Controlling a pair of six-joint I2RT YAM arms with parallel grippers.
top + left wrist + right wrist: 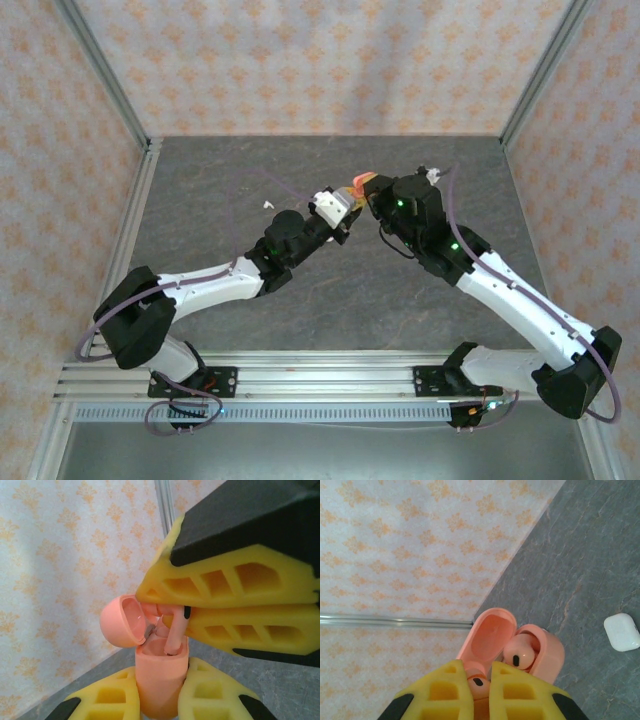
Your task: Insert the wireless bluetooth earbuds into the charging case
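1. The pink earbud point(175, 630) is tiny, light and hard, and its smooth plastic is probably slippery. I judge the bulb is the place to pinch it, leaving the stem free.
2. My right gripper point(479, 674) is closed narrowly on it, stem down at the mouth of the open pink case point(161, 677).
3. My left gripper point(160, 697) clamps that case upright.

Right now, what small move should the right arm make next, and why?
Probably ease the right gripper slightly further toward the case: its coral earbud has just its stem tip entering the slot of the open case, which the left gripper holds upright.
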